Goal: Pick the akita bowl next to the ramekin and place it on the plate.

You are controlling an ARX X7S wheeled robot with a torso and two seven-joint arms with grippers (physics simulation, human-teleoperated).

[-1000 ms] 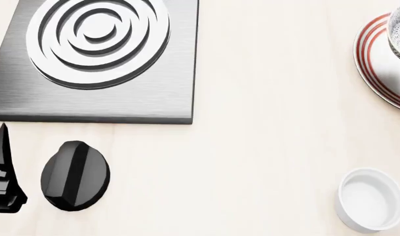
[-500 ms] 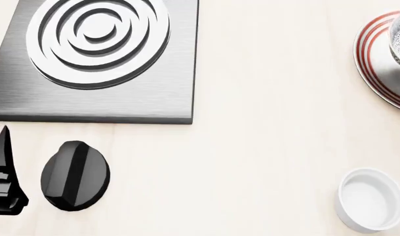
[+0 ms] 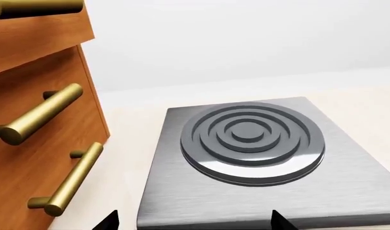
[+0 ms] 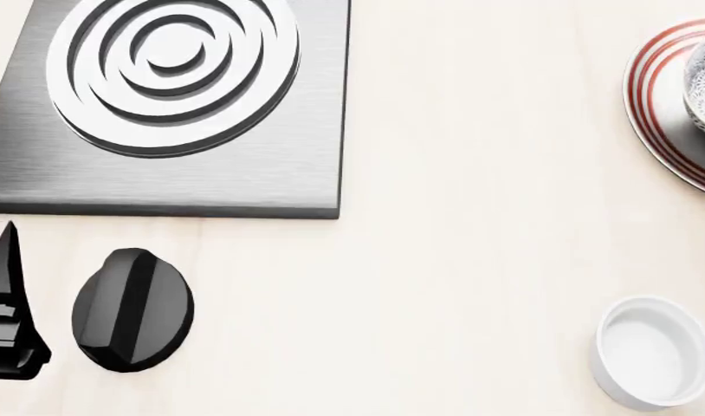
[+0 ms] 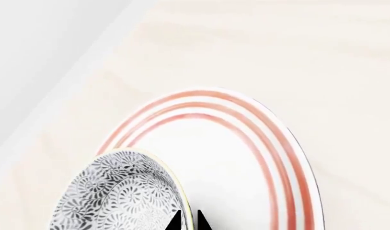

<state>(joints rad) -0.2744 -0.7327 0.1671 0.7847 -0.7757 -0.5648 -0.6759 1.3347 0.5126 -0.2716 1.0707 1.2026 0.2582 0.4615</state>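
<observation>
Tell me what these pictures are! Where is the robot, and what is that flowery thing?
These are computer-drawn pictures from a robot with two arms. Each picture comes from one of its cameras.

One camera sits on its head and looks down at a pale counter. There you see a stove burner, a black knob, a small white ramekin and, at the edge, a plate with red rings.

Another camera rides on the left arm. It looks at the same burner and a wooden cabinet with gold handles. That arm holds nothing.

The third camera rides on the right arm. The flowery thing is a bowl. The two dark tips are the robot's fingers, pinching the bowl's rim over the plate. I can't tell whether the bowl already touches the plate.
</observation>
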